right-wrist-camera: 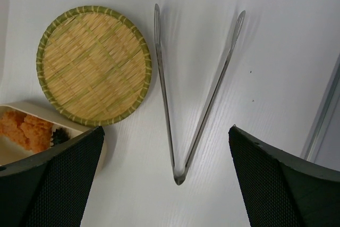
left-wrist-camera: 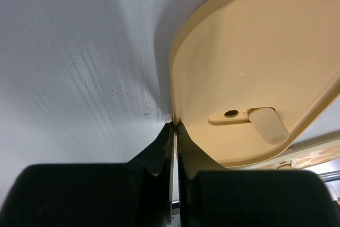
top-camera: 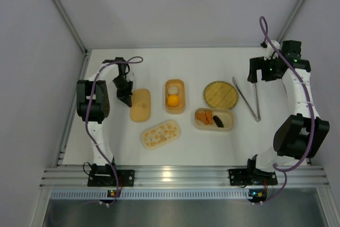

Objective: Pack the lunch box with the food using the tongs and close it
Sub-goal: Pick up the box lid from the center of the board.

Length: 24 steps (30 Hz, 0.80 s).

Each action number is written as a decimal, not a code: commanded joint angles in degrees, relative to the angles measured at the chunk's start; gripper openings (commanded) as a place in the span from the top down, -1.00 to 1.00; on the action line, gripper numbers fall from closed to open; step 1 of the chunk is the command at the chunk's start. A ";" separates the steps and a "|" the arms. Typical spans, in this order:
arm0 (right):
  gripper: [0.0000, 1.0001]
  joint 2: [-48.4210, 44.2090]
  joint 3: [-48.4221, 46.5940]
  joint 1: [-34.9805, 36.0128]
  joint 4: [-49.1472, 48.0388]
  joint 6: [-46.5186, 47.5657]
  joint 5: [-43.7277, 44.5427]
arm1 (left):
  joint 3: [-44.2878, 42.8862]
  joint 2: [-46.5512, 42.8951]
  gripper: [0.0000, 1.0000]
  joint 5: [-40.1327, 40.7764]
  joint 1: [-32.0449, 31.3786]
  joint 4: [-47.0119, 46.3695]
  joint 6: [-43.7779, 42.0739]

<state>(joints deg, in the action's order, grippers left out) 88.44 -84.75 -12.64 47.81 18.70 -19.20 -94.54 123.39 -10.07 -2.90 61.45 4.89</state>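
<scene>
**Item: lunch-box packing, state of progress**

- **Food:** all of it sits in trays.
  - The whitish ball [top-camera: 173, 89] and the yellow-orange ball [top-camera: 172, 100] are in the middle tray [top-camera: 183, 97].
  - The orange chunks [top-camera: 203, 116] and the dark piece [top-camera: 218, 120] are in the right tray [top-camera: 212, 128], just on the robot's side of the plate.
- **Plate** [right-wrist-camera: 94, 65]: bare, with nothing on it. Judged from this, the packing part looks finished.
- **Tongs** [right-wrist-camera: 168, 104]: flat on the table to the right of the plate, arms spread in a narrow V with the joined end toward the robot. Nothing holds them.
- **Right gripper** [right-wrist-camera: 166, 131]: hangs above the tongs, empty, with its fingers wide apart, one on each side of the V.
- **Left gripper** [left-wrist-camera: 174, 127]: fingers pressed together, nipping the rim of the plain lid [left-wrist-camera: 255, 62].
  - The plain lid lies left of the middle tray.
  - A face with a small vent hole and plug shows in the wrist view.
  - Whether the lid is raised off the table cannot be told.
- **Patterned lid** [top-camera: 160, 134]: on the table in front of the middle tray, apart from it and untouched.
- **Left to do:** the closing. Neither tray is covered, and which lid fits which tray cannot be told.
- **Surface:** a white matte table [top-camera: 212, 62], faintly brushed when seen close up. An aluminium rail [top-camera: 180, 176] along the near edge carries the arm bases.
- **Room:** plain grey panels [top-camera: 175, 3] on three sides, with metal struts at the corners.
</scene>
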 commanded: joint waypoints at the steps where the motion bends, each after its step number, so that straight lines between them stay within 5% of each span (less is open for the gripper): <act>1: -0.99 -2.14 0.55 -0.45 0.44 -1.38 -0.05 | -0.03 3.34 0.92 5.32 0.08 -8.80 0.12; 5: -0.99 -1.70 0.64 -0.36 0.18 -1.74 -0.40 | -0.12 3.96 0.67 5.93 0.08 -8.37 -0.05; 8: -0.99 -1.52 0.29 -0.36 0.18 -1.74 -0.40 | -0.38 3.87 1.00 5.76 0.08 -7.40 -0.40; 24: -0.99 -1.96 -0.06 -0.45 1.58 -1.21 -0.75 | -9.60 -4.12 1.00 2.42 0.08 4.02 0.55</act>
<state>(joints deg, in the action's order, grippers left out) 88.44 -83.88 -12.64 48.05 17.80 -19.29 -100.18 123.63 -8.08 -3.09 62.70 3.79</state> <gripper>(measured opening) 0.993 0.018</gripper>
